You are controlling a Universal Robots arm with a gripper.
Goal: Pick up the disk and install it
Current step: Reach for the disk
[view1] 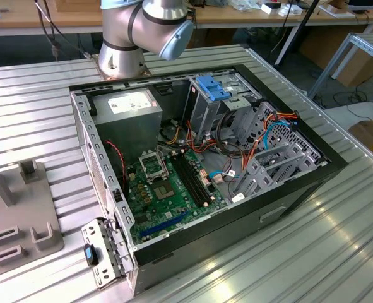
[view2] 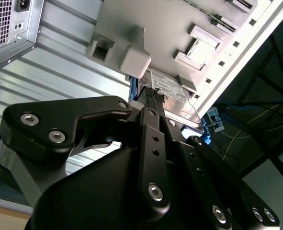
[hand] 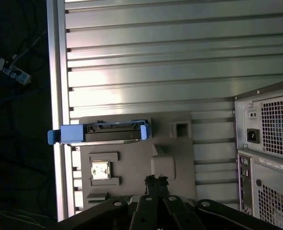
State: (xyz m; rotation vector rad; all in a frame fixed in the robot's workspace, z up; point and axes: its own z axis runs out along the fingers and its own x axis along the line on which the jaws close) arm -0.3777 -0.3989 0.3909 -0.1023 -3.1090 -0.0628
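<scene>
The gripper (hand: 155, 181) hangs over the grey fixture tray (hand: 175, 158). Its black fingers look drawn together and there is nothing between them. In the first wrist view its tips sit above the bare middle of the tray, near the disk (hand: 100, 132) but apart from it.

The disk stands on its long edge in a slot of the tray, with a blue rail tab poking out at each end. I'd say it is propped that way to give the fingers two flat faces to close on. Tray and disk sit near the edge of the ribbed aluminium table (hand: 155, 72).

Further off, the computer case (view1: 287, 189) lies on its side with the panel off, so its drive cage (view1: 205, 110) is open from above.
</scene>
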